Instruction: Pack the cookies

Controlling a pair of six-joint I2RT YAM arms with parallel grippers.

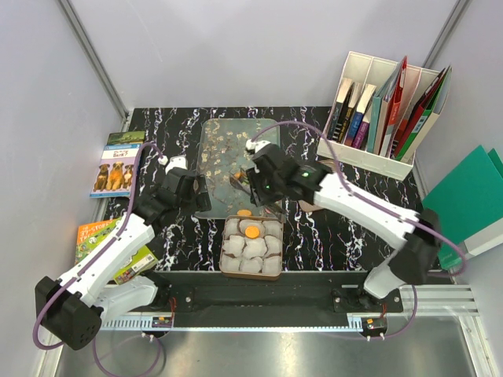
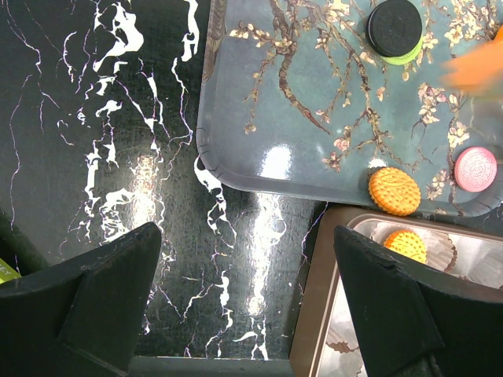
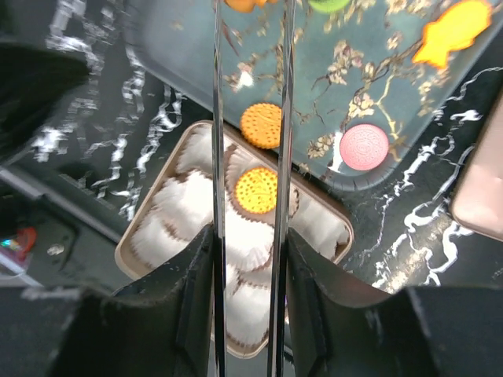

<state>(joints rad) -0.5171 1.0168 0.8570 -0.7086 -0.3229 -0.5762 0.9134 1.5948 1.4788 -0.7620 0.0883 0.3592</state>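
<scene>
Orange pick, by the look of it: one small orange toy biscuit (image 3: 242,4) off the teal blossom-patterned tray (image 1: 220,137), bound for the brown tin (image 1: 222,265) of white crinkled paper cups (image 1: 251,255). Right gripper (image 1: 240,182) over the tray's near half, thin clear blades set narrow, that orange piece between them at the very top edge of the wrist view; cannot tell whether actually clamped. Left gripper (image 2: 245,236) spread wide, holding nothing, over the black marbled tabletop (image 2: 118,118) just beside the tray's corner. Stock check: round orange ridged biscuit (image 3: 256,191) seated in the middle cup of the tin's far row; second round orange biscuit (image 3: 261,126) on the tray's near rim, just beside the tin; round pink biscuit (image 3: 364,147) near it; round black biscuit (image 2: 393,27) stacked on a green biscuit (image 2: 409,55) further up; orange fish-shaped biscuit (image 3: 456,31) also on the tray. To do it well: confirm both blades on the biscuit's edge before lifting, lift straight up, hold it flat, carry to an unfilled cup beside the filled one, lower into the cup before releasing. Avoid brushing cup walls with the blades: light paper, likely to shift or tip. Hold left arm clear of the tin.
</scene>
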